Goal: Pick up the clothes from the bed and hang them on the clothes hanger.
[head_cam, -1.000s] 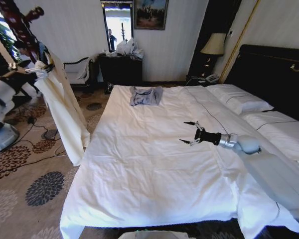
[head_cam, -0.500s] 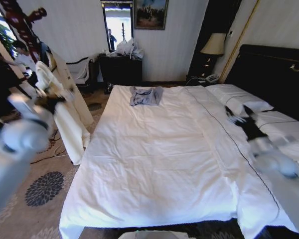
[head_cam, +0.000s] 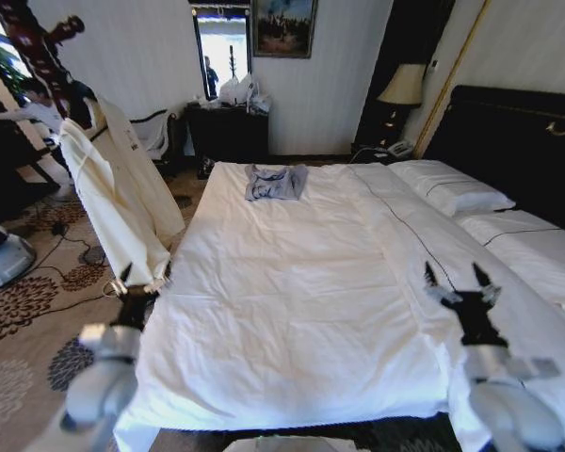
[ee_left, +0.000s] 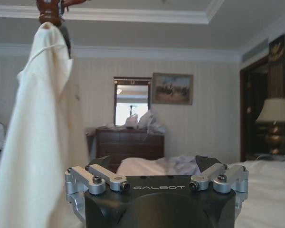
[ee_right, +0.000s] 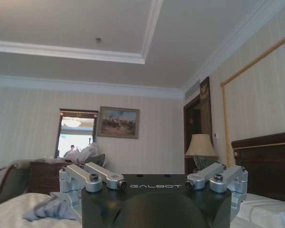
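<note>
Head view: 1 cream garment hangs, 2 end effectors spread, empty.

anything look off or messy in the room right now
Mostly tidy. The cream garment hangs lopsided on the coat stand, draped down one side. A small grey-blue garment lies loosely crumpled on the bed. Both tools, left and right, are open, holding nothing.

**Legible markings: one brand, two instances**

"GALBOT" is printed in pale capitals on the black housing of the left claw, as seen in the left wrist view. The same word stands on the black housing of the right claw in the right wrist view. No other text is readable.
</note>
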